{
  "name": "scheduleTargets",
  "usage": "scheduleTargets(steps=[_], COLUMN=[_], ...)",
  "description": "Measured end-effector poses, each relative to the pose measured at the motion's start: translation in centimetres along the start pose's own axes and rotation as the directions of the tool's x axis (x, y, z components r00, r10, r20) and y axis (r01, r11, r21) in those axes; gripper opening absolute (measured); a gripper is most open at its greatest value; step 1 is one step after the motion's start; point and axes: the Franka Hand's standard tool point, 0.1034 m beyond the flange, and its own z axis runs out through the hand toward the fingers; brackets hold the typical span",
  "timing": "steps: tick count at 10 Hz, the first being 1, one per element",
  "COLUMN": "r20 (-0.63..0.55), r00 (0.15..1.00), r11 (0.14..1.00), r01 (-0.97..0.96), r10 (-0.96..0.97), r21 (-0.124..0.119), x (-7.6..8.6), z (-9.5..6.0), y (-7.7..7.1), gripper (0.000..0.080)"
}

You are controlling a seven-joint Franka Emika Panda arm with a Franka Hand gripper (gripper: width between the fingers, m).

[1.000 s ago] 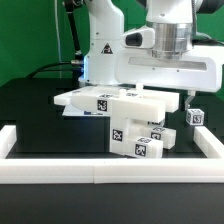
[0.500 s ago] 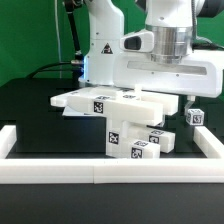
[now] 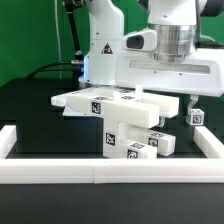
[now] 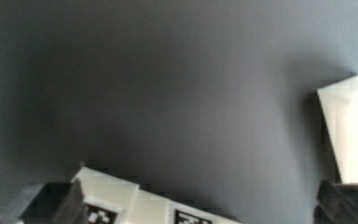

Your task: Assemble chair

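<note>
The chair lies in white tagged pieces near the front rail. In the exterior view a flat slab (image 3: 95,100) rests tilted on an upright leg block (image 3: 117,135), with smaller blocks (image 3: 160,141) beside it and a small cube (image 3: 194,118) toward the exterior view's right. My gripper (image 3: 158,100) hangs just above the slab's right end, one dark finger (image 3: 187,104) showing. In the wrist view the gripper (image 4: 197,203) stands open. A tagged white piece (image 4: 140,200) lies against one finger (image 4: 51,203), far from the other. Another white piece (image 4: 350,110) shows at the edge.
Long white border rails run along the front (image 3: 100,172), the exterior view's left (image 3: 8,140) and right (image 3: 212,150) of the black table (image 3: 40,120). The robot's white base (image 3: 100,45) stands behind the parts.
The upright leg block and the small blocks by it have shifted toward the exterior view's left under the slab. The gripper has stayed open and moved a little.
</note>
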Motion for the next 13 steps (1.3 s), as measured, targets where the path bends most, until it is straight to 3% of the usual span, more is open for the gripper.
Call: scheduleTargets(steps=[2,7,9,13], r20=[0.019,0.044,0.044,0.047], r00=[1.000,0.999,0.999,0.999], r11=[1.000,1.000,1.000,1.000], r01=[-0.013,0.002,-0.020,0.013], r10=[0.013,-0.002,0.020,-0.013], r21=[0.000,0.004,0.004,0.002], x=[-2.5,-7.5,-8.2,-8.2], z=[0.2,-0.2,-0.5,-0.3], y=[0.2,-2.2,-3.0,-2.8], gripper=[0.0649,0.0649,0.0649,0.0649])
